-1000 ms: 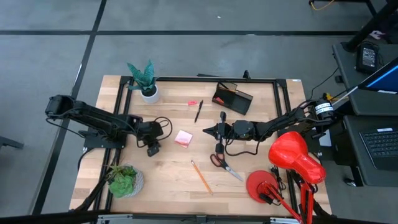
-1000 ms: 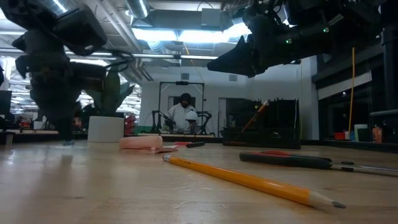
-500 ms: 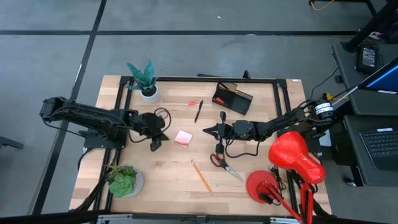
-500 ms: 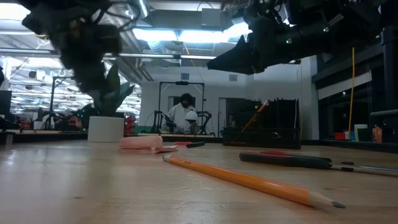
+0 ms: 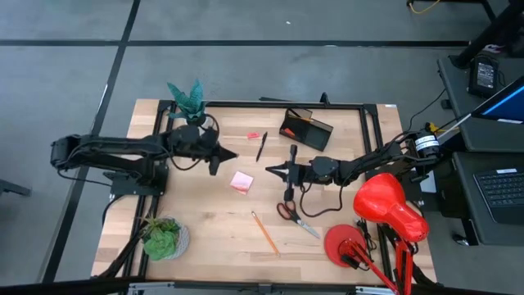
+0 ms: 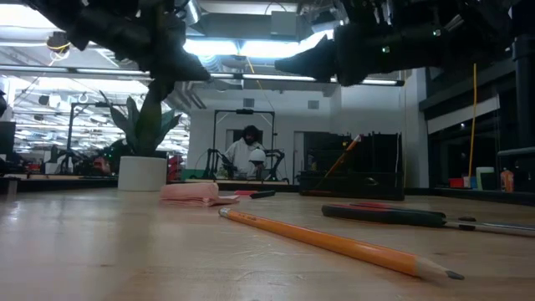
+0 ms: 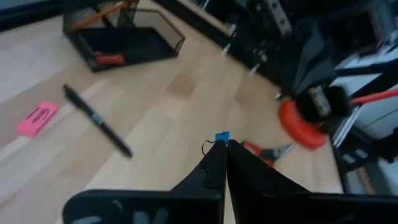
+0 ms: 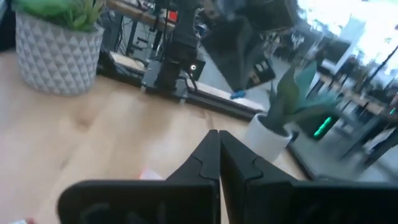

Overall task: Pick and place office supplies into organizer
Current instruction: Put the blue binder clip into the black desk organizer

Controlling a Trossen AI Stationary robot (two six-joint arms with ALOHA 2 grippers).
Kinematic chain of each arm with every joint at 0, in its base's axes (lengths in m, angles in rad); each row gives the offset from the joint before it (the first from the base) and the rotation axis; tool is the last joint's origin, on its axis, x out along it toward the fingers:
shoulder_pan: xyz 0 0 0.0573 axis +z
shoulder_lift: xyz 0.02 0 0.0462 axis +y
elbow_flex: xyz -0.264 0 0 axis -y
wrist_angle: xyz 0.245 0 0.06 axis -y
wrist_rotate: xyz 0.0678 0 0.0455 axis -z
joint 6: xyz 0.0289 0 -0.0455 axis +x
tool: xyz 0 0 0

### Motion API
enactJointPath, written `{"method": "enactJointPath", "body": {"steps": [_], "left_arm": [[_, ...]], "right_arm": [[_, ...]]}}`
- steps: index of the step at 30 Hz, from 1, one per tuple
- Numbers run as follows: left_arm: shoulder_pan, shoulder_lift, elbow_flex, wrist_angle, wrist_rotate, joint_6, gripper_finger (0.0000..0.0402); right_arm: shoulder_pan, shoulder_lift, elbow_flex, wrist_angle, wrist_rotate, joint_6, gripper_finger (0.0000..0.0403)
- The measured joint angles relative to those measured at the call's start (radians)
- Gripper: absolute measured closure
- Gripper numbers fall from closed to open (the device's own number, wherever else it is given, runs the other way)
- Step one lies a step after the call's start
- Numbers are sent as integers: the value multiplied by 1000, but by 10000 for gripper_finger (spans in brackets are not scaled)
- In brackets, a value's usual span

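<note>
The left gripper [image 5: 230, 153] has swung up & over fast; a sec ago it hung low near the front plant [image 5: 164, 238], now it sits high, just past the pink sticky pad [image 5: 241, 182] & pointing toward the black pen [image 5: 261, 147]. Its fingers [image 7: 219, 163] are pressed together w/ nothing in them. The right gripper [image 5: 271, 170] has hardly moved; it hangs mid-table, fingers also pressed together, empty, w/ the red scissors [image 5: 292, 215] just by it. The organizer [image 5: 306, 129] is at the back of the table, w/ an orange pencil leaning in it. Another pencil [image 5: 264, 233], the pink eraser [image 5: 253, 135], pad, pen & scissors are all on the wood, so most of the job is left. I think the pen is the left arm's next pick.
</note>
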State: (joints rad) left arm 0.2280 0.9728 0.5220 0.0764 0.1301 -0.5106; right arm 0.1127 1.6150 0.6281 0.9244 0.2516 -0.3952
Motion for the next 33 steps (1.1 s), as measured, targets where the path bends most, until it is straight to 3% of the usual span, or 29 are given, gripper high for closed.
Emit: {"method": "enactJointPath", "body": {"steps": [8, 23, 33], "left_arm": [[44, 126, 0, 223, 103, -28, 399], [102, 397, 1, 619, 236, -133, 399], [99, 458, 41, 669, 248, -150, 399]], "right_arm": [[-35, 0, 0, 1, 0, -82, 392], [-82, 0, 0, 0, -2, -112, 286], [-109, 0, 0, 9, 0, -112, 257]]}}
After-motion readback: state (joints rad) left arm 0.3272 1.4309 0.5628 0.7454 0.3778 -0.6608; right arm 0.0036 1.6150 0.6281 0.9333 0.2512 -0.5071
